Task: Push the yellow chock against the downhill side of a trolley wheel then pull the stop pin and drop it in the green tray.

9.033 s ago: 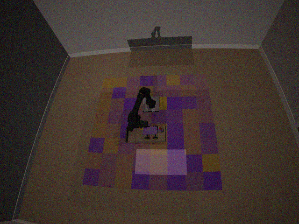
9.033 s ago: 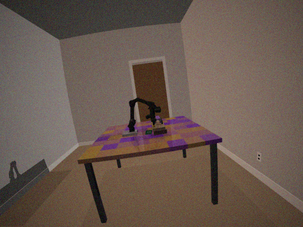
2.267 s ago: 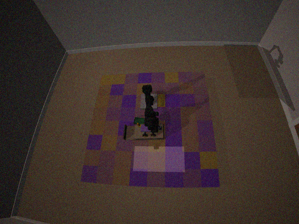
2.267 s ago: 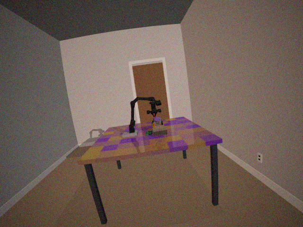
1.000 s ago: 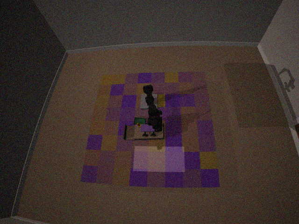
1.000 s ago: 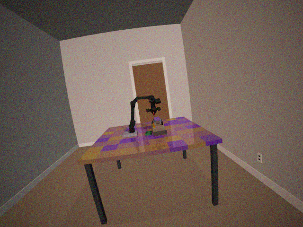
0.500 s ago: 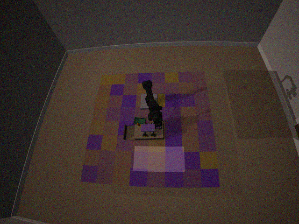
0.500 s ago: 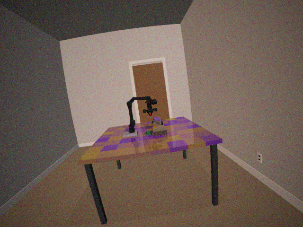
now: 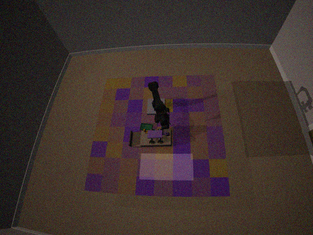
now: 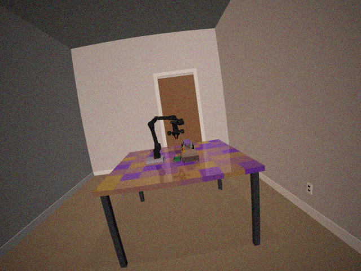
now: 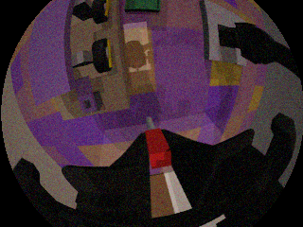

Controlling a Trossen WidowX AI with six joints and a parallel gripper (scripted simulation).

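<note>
My gripper (image 9: 165, 127) (image 10: 176, 136) (image 11: 153, 135) is shut on the stop pin. The pin's red head (image 10: 176, 137) (image 11: 159, 148) sits between the fingertips, with its grey shank (image 10: 176, 141) (image 11: 150, 122) pointing down, clear above the table. The trolley (image 9: 154, 133) (image 10: 186, 141) (image 11: 44, 57), with a purple deck, stands on the ramp (image 9: 144, 142) (image 10: 190, 157) (image 11: 119, 90). The chock's orange handle (image 9: 145, 130) (image 10: 183, 149) shows at the trolley's downhill end; contact with the wheel is too small to tell. The green tray (image 9: 146, 127) (image 10: 176, 159) (image 11: 143, 7) lies beside the ramp.
A purple pin bracket (image 9: 166, 133) (image 11: 85, 96) stands at the ramp's uphill end. A dark end wall (image 9: 130, 138) closes the ramp's downhill end. The arm's pale base plate (image 9: 150, 107) (image 10: 150, 160) (image 11: 212, 44) sits behind the tray on the patchwork table (image 9: 182, 146) (image 10: 230, 158).
</note>
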